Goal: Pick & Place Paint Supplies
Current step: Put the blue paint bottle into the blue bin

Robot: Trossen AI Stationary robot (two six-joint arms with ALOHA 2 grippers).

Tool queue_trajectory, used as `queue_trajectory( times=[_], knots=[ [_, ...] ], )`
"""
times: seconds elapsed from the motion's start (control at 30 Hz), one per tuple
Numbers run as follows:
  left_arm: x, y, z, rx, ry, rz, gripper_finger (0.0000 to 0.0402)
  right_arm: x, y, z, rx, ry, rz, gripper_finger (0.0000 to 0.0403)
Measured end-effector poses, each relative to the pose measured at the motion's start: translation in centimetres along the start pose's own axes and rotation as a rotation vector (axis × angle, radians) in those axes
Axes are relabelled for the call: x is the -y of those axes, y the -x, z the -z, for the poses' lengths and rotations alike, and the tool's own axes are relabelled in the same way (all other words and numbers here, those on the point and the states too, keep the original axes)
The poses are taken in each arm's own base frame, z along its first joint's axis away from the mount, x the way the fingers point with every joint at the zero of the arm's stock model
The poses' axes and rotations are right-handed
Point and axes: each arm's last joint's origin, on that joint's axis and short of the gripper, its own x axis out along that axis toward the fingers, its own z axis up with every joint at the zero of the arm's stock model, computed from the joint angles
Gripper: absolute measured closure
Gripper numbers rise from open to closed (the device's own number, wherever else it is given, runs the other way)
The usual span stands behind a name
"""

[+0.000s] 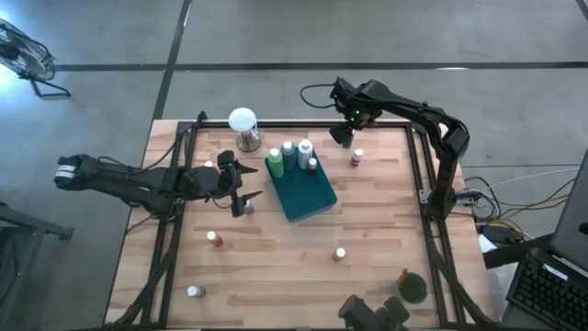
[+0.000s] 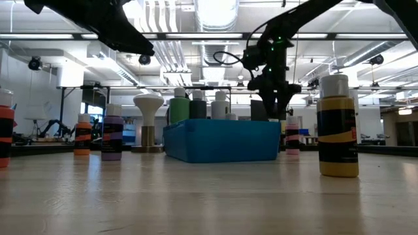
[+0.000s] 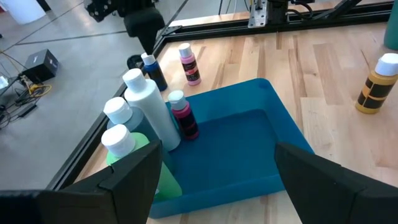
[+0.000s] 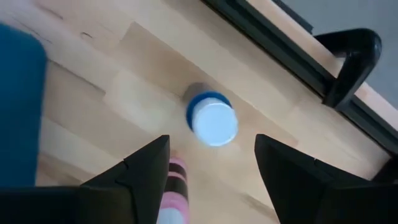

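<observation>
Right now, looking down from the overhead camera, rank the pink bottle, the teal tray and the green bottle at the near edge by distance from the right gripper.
From the right gripper:
1. Pink bottle, standing just beside it on the table.
2. Teal tray, at the table's middle.
3. Green bottle, at the opposite table edge.

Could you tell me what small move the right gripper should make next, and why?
Probably straight down. The right gripper hangs open above a blue bottle with a white cap, which stands upright on the table beside a pink bottle and outside the teal tray. Lowering the fingers around the cap would set up the grasp.
</observation>
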Motion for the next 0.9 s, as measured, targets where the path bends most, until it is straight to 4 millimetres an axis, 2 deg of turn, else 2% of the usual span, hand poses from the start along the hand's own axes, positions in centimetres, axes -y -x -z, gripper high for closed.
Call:
queue_trajectory(
  times=[0.17, 0.5, 0.6, 0.9],
  knots=[
    [0.0, 0.0, 0.0, 0.0, 0.001, 0.0, 0.0087, 0.2, -1.0, -0.3, -0.01, -0.011, 0.003, 0.0179],
    [0.0, 0.0, 0.1, -0.008, -0.001, 0.0, 0.0087, -0.1, -3.7, -1.0, -0.062, -0.007, -0.009, 0.0158],
    [0.0, 0.0, 0.1, -0.01, -0.002, 0.0, 0.0087, -0.1, -3.8, -1.0, -0.065, 0.004, -0.008, 0.0163],
    [0.0, 0.0, 0.1, -0.01, -0.001, 0.0, 0.0087, 0.2, -3.0, -0.9, -0.043, 0.002, -0.004, 0.0214]
  ],
)
